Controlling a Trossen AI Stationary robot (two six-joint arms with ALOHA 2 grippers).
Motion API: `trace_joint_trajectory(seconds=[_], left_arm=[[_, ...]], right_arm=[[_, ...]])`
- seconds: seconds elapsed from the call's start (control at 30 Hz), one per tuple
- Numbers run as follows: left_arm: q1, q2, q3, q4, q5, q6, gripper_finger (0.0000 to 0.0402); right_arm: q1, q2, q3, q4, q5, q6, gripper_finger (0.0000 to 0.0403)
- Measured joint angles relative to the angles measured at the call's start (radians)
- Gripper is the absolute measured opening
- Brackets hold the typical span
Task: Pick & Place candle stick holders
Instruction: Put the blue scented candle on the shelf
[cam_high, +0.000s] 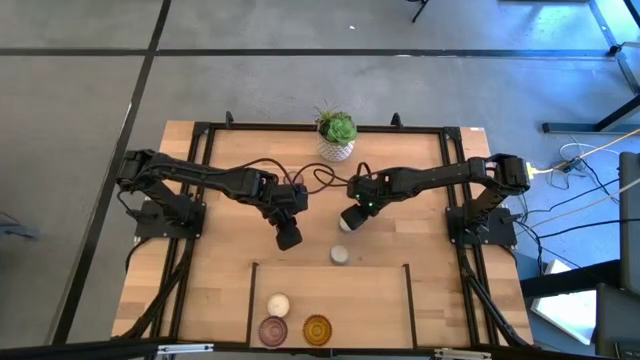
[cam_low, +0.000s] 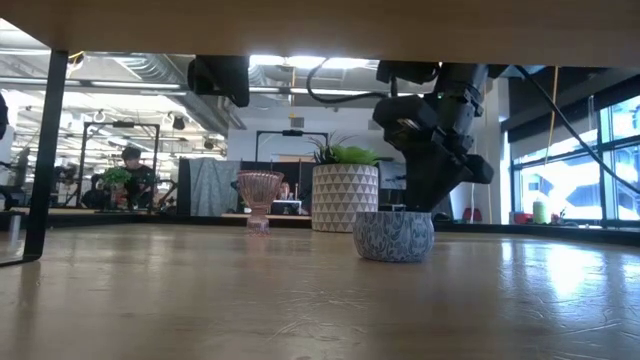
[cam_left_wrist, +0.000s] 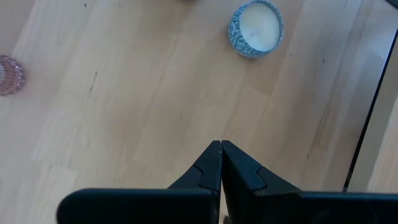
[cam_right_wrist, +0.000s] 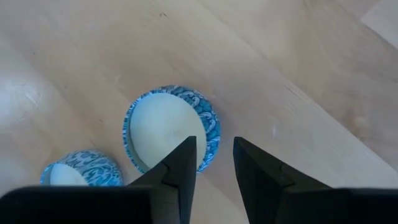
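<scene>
The candle stick holder (cam_right_wrist: 163, 127) being worked on is a small round cup with a blue-patterned wall and a pale cream filling. It sits on the bare wood near the table's middle, just under the right gripper (cam_right_wrist: 214, 144). The gripper's fingers (cam_right_wrist: 183, 163) stand a little apart, one over the cream filling and the other outside the rim. A sliver of wood shows between rim and outer finger, and whether either touches cannot be told. A second patterned holder (cam_high: 340, 255), likewise cream-filled, stands near it toward the front edge. In the dark-lined bay (cam_high: 408, 290) at the front lie three more: a cream holder (cam_high: 277, 304), a pink holder (cam_high: 272, 330) and an amber holder (cam_high: 317, 328), close together at the bay's left. The right arm reaches in from its base with the wrist angled down. The left gripper (cam_left_wrist: 221, 147) hangs over bare wood just left of centre, its fingers pressed together on nothing. The left wrist and low views show another pink glass holder (cam_low: 259, 197), upright on its stem, which the high view shows only faintly. Behind stands the plant pot (cam_low: 345, 197).
</scene>
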Motion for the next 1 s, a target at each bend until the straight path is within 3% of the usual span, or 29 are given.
trace_joint_trajectory(seconds=[0.73,1.0], left_arm=[[0.0,-0.001,0.0,-0.001,0.0,0.001,0.0002],[0.0,-0.001,0.0,-0.001,-0.001,0.001,0.0002]], right_arm=[[0.007,0.046,0.0,0.006,-0.049,0.048,0.0107],[0.007,0.047,0.0,-0.007,-0.047,0.055,0.0049]])
